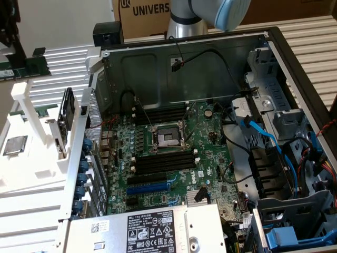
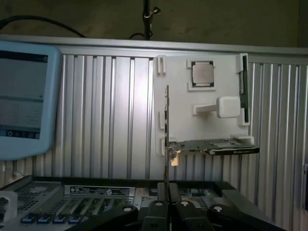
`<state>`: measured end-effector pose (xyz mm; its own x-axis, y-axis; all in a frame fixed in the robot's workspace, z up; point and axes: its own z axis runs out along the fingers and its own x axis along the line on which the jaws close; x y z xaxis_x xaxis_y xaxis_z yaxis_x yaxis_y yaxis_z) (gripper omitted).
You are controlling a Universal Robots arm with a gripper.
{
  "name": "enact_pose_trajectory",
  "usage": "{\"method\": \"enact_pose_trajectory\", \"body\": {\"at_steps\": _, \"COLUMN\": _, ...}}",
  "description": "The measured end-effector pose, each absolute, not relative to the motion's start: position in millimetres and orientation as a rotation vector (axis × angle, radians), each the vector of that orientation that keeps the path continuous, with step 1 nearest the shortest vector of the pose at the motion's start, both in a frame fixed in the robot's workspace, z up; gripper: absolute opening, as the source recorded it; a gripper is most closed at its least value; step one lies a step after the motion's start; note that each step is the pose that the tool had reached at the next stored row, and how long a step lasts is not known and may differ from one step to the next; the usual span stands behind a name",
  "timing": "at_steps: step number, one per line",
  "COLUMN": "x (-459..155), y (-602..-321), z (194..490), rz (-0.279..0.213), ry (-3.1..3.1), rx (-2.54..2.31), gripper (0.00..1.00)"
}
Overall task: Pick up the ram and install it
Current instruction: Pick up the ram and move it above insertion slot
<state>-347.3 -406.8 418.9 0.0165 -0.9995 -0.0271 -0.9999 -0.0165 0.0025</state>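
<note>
In the wrist view my gripper (image 2: 167, 204) is shut on the ram (image 2: 166, 130), a thin stick seen edge-on that rises straight out from between the fingers. It is held in the air above the edge of the open computer case (image 2: 96, 197), in front of the white parts holder (image 2: 192, 120). In the exterior view the motherboard (image 1: 168, 153) lies open inside the case, with long black memory slots (image 1: 163, 162) below the processor socket (image 1: 166, 138) and more slots (image 1: 163, 113) above it. The arm's grey and blue joint (image 1: 210, 13) shows at the top.
The white holder (image 1: 31, 158) on the exterior view's left carries a square silver processor chip (image 1: 15, 145) and an upright black drive (image 1: 66, 113). The green board (image 1: 29, 68) at the far left is the ram in my gripper. Cables (image 1: 263, 137), drive cages and the power supply (image 1: 158, 226) crowd the case. A screen (image 2: 24, 96) stands nearby.
</note>
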Motion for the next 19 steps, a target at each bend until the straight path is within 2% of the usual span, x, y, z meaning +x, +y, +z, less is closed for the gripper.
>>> {"method": "enact_pose_trajectory", "body": {"at_steps": 5, "x": -339.4, "y": -406.9, "z": 419.0, "rz": 0.036, "ry": 2.193, "rx": -2.228, "gripper": 0.12}}
{"method": "enact_pose_trajectory", "body": {"at_steps": 19, "x": -247.9, "y": -406.9, "z": 436.7, "rz": 0.053, "ry": 2.185, "rx": -2.223, "gripper": 0.12}}
